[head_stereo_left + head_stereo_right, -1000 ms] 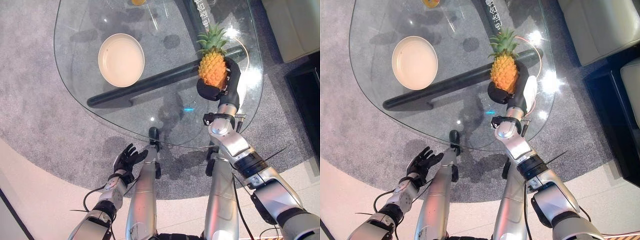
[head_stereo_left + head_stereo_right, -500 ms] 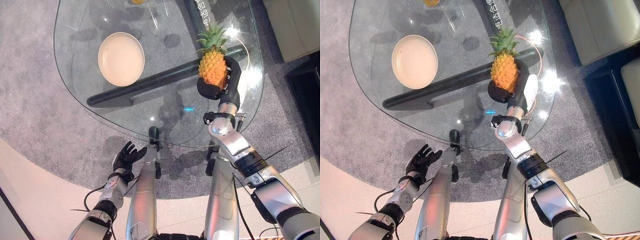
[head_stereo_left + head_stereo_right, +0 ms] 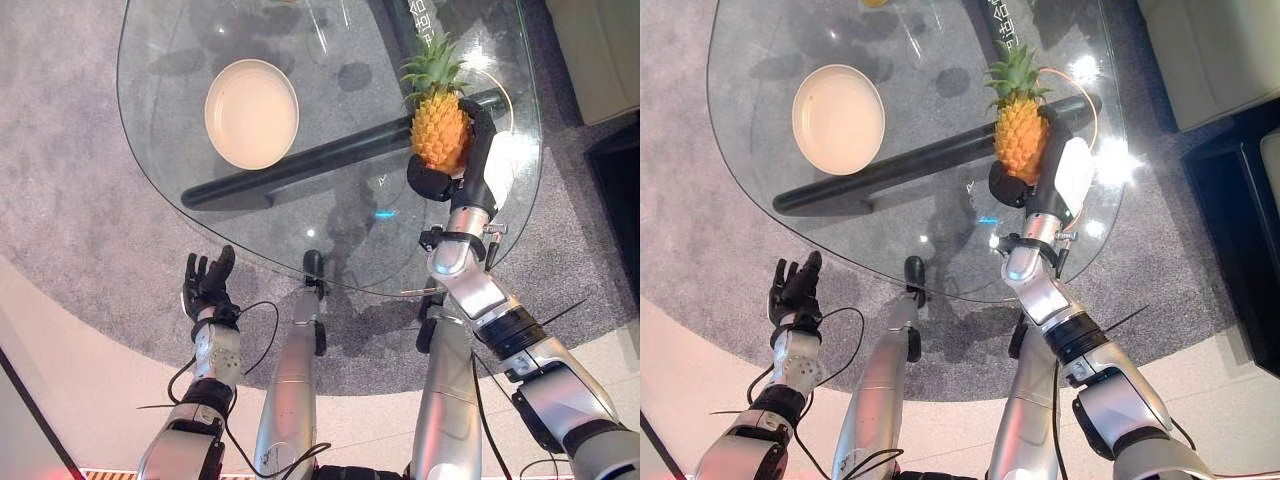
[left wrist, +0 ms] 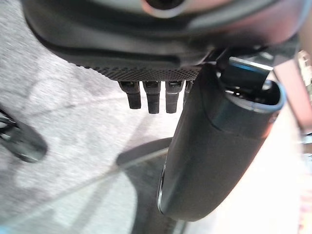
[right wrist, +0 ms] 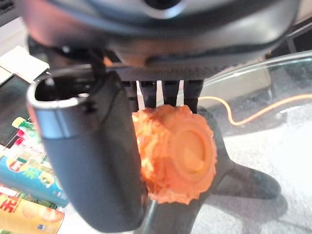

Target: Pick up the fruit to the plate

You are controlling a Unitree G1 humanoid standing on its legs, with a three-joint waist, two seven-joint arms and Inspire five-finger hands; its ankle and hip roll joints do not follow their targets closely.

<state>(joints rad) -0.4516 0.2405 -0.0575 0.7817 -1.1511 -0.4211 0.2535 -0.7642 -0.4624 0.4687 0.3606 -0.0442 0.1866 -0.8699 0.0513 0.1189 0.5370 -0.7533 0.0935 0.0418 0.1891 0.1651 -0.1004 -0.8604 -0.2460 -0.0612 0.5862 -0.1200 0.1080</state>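
The pineapple (image 3: 440, 130) was in the right robot hand (image 3: 452, 178), gripped low on its body with the leafy crown pointing away from the robot, and that low hold looked sensible to me: it kept the spiky top clear of the fingers and left the flat base, which faced the wrist camera, free to go down first. From that close view the thumb and fingers were curled round the orange rind, so the grasp seemed firm. The fruit sat out over the right part of the glass surface (image 3: 330, 210), while the pale plate (image 3: 251, 112) lay empty well apart to the left, so I judged the carry across had hardly begun. The right arm reached forward over the near edge of the surface, forearm nearly straight and wrist bent out of line with it. The left robot hand (image 3: 204, 287) hung low over the grey carpet (image 3: 80, 220) short of the surface, fingers straight and spread, holding nothing.
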